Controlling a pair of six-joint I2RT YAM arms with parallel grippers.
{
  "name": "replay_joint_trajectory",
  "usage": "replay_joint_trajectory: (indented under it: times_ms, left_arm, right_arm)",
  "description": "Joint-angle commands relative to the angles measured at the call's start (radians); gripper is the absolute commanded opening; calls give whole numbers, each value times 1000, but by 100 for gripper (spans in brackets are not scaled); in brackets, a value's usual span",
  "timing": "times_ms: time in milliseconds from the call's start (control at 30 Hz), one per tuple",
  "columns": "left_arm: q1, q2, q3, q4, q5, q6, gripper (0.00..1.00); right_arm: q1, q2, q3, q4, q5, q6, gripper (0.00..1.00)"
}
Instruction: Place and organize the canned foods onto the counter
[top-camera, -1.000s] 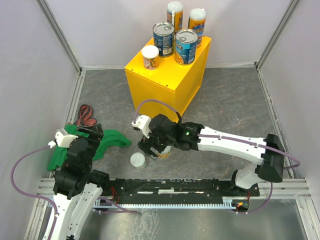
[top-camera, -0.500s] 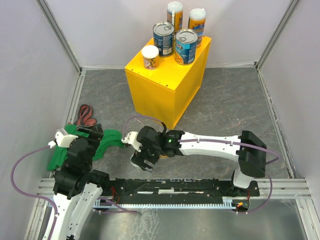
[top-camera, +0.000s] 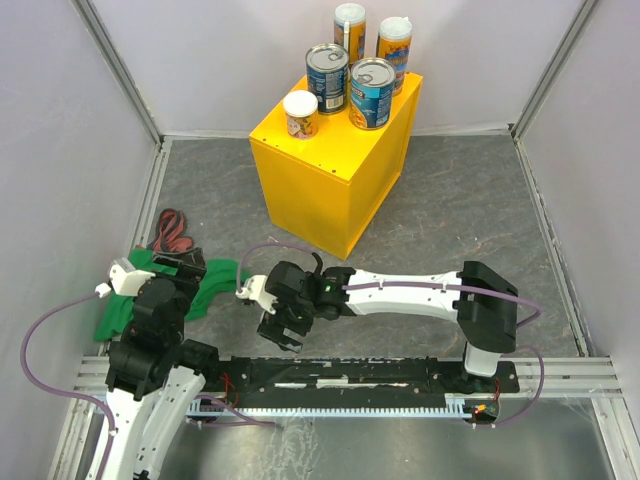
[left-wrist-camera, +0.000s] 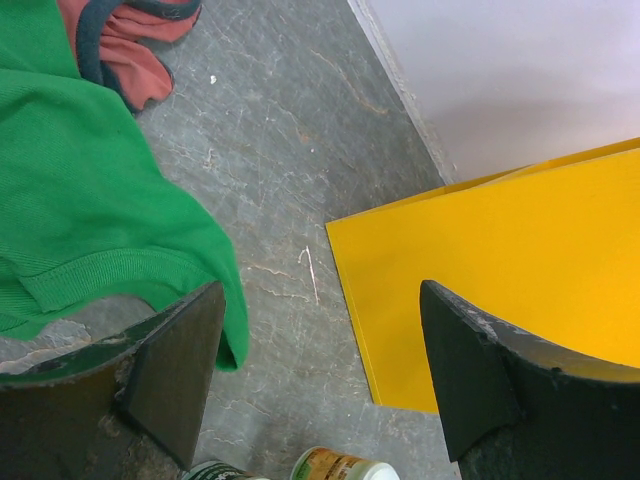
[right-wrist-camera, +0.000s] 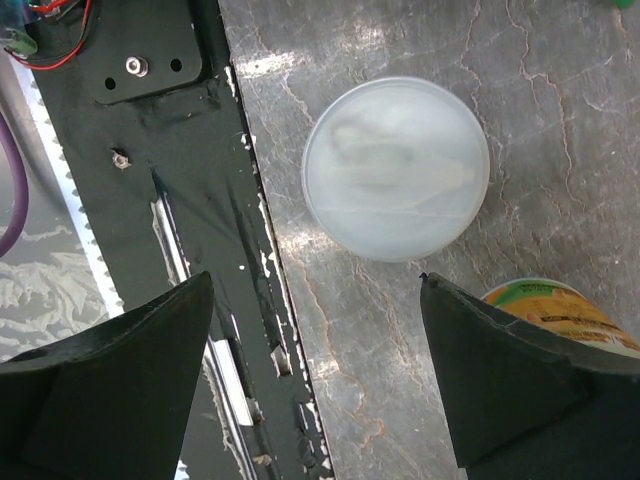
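While five cans (top-camera: 327, 76) already stand on the bright yellow box-shaped counter (top-camera: 335, 160), my right gripper (right-wrist-camera: 315, 290) hangs with jaws spread above a short white-lidded can (right-wrist-camera: 396, 170) on the grey floor, beside the black base rail (right-wrist-camera: 190, 190). Next, I judge, I must centre on the lid, descend and close. My left gripper (left-wrist-camera: 320, 295) is spread too, empty, near the green cloth (left-wrist-camera: 80, 200). From above, my arm hides this can. A second orange-labelled can (right-wrist-camera: 550, 312) is cut off by my finger.

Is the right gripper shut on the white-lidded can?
No, the right gripper stands wide open, with the white-lidded can untouched beneath it.
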Motion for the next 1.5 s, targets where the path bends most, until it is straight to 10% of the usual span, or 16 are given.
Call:
replay_joint_trajectory:
  times_ms: [0,1467]
  left_arm:
    - [-3,-10,10,12,-9,-26,85]
    - [-3,1,17,-3,-25,-4,85]
  right_arm:
    - [5,29,40,70,-10,-16,92]
    - [-6,179,81,222,76,-14,90]
